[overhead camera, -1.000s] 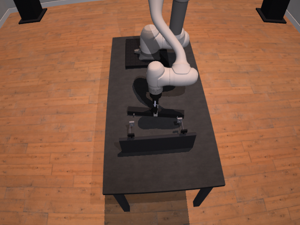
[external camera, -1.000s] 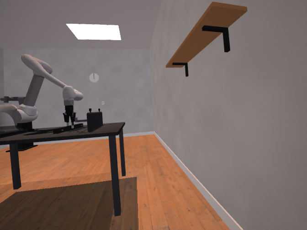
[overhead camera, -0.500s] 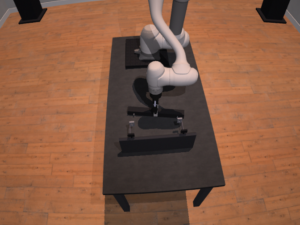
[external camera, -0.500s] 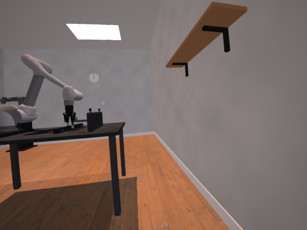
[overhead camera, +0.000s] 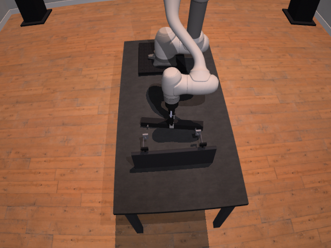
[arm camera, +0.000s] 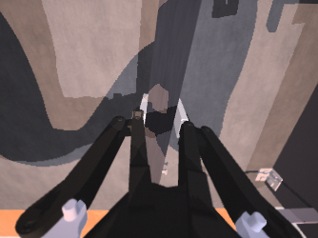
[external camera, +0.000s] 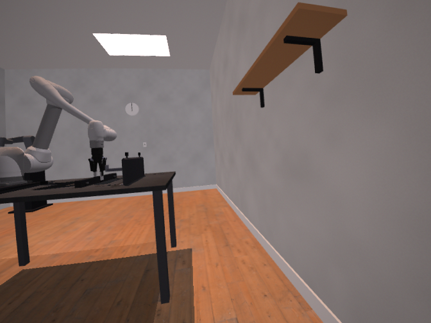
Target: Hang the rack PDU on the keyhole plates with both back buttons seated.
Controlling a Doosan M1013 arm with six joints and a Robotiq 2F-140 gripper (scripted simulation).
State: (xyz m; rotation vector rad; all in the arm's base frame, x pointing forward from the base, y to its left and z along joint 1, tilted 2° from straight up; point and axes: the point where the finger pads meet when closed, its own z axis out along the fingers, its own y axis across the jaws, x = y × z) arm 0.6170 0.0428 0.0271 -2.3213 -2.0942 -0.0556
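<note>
The rack PDU (overhead camera: 154, 122) (external camera: 84, 182) (arm camera: 177, 45) is a long black bar lying flat across the dark table (overhead camera: 176, 192). My gripper (overhead camera: 171, 123) (external camera: 97, 172) (arm camera: 160, 104) points straight down and is shut on the PDU near its middle. Just in front of the bar, two small silver keyhole plates, the left plate (overhead camera: 145, 135) and the right plate (overhead camera: 197, 132), stand on thin posts fixed to an upright black panel (overhead camera: 174, 158) (external camera: 133, 170). One plate also shows at the lower right of the wrist view (arm camera: 268, 178). A small silver button on the PDU's back shows near its left end.
My arm's base stands on a black mat (overhead camera: 145, 57) at the table's far end. Two black pillars (overhead camera: 28, 2) (overhead camera: 303, 2) stand at the room's back corners. A wooden shelf (external camera: 287, 46) hangs high on the side wall.
</note>
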